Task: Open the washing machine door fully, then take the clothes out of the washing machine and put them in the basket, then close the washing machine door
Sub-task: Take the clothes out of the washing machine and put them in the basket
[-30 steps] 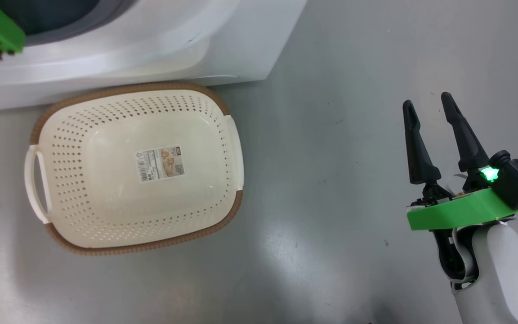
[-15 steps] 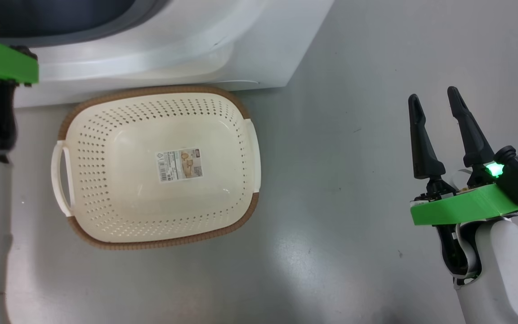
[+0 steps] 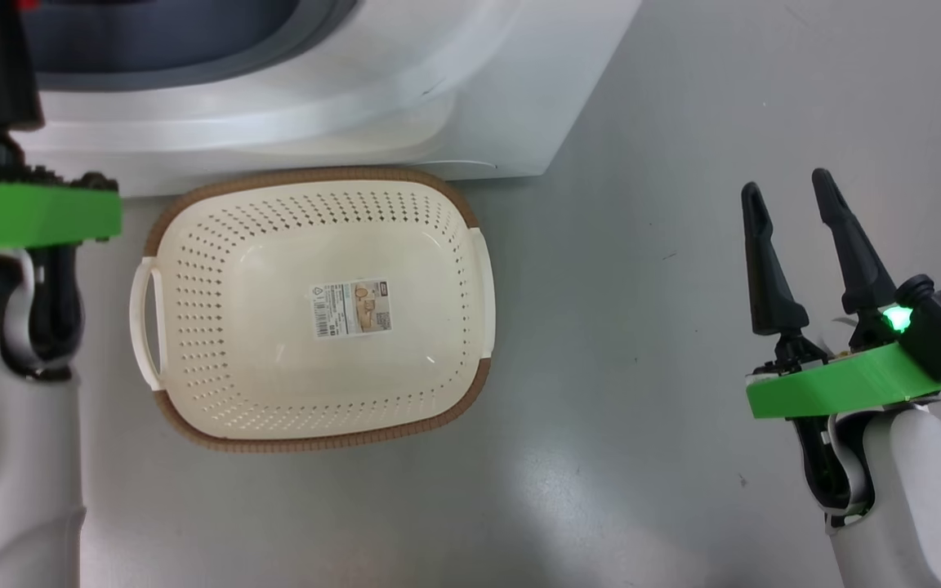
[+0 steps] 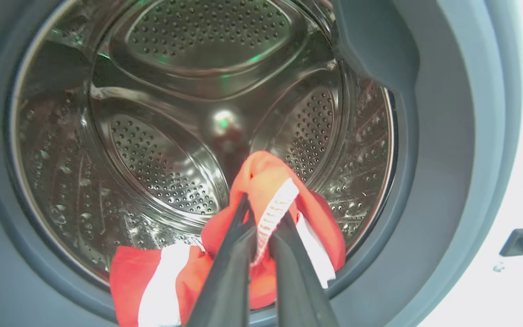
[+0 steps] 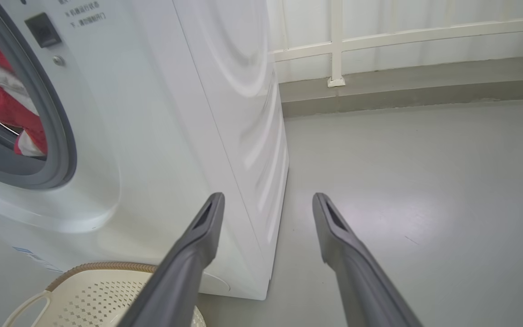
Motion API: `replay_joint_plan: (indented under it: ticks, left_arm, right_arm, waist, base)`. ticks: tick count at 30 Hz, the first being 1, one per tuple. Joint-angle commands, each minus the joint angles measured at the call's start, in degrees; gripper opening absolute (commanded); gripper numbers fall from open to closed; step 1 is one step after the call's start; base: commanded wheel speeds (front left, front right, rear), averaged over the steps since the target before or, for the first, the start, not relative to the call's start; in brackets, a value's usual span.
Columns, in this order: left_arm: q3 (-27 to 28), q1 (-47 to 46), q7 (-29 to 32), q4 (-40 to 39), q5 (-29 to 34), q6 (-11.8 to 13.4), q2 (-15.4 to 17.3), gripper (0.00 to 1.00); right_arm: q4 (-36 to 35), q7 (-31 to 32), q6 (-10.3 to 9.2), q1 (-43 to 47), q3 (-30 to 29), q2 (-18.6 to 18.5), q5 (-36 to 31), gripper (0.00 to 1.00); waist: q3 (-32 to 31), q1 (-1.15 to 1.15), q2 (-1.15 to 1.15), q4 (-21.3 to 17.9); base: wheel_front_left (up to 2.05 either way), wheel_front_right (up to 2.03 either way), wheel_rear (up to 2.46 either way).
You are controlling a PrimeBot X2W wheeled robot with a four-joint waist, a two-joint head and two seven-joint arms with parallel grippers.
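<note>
The washing machine (image 5: 189,118) stands big and white with its mouth open, the steel drum (image 4: 166,150) shining inside the grey seal (image 4: 443,150). On the grey floor (image 3: 642,367) right at its foot sits the basket (image 3: 217,327), nothing in it but the sticker (image 3: 352,308) on its bottom. Now the clothes (image 4: 270,181): red with white trim, bunched at the lower lip of the drum, some of the fabric draped out over the seal. And the left hand (image 4: 263,211) has them, fingers pinched narrow on a fold with the white edging caught between. The right hand (image 3: 787,184) hangs wide and empty over bare floor, well apart from the basket.

So this looks like the pull-out step, and the first haul, going by that bare basket. To do it well, I'd say draw straight back out of the mouth and a touch upward, so the trailing cloth lifts over the seal rather than dragging or snagging on it. The pinch is on a small fold, so a slow, even pull suits it; a jerk could slip the fabric free. Then bring it down over the middle of the basket, low enough that the hanging tail lands inside the brown rim (image 3: 315,445) before letting go, with the right hand best left clear of the path
</note>
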Motion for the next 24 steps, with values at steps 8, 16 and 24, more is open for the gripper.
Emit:
replay_joint_plan:
  ticks: [8, 16, 24]
  left_arm:
    - [4.8, 6.3, -0.4, -12.4, 1.0, -0.3, 0.5, 0.0]
    - [6.4, 9.3, -0.4, -20.7, 0.9, -0.3, -1.5, 0.0]
    - [6.3, 12.4, -0.4, -25.7, 1.1, -0.3, -2.6, 0.0]
  right_arm:
    - [-1.3, -0.4, 0.37, 2.3, 0.7, 0.2, -0.5, 1.0]
    - [-1.2, -0.4, 0.37, 2.6, 0.7, 0.2, -0.7, 1.0]
    - [-1.2, -0.4, 0.37, 2.5, 0.8, 0.2, -0.7, 1.0]
  waist:
    - [-1.2, 0.0, 0.0, 0.7]
    - [-1.6, 0.0, 0.0, 1.1]
    - [-1.5, 0.0, 0.0, 1.2]
  base:
    - [0.0, 0.0, 0.0]
    - [0.0, 0.0, 0.0]
    - [0.0, 0.0, 0.0]
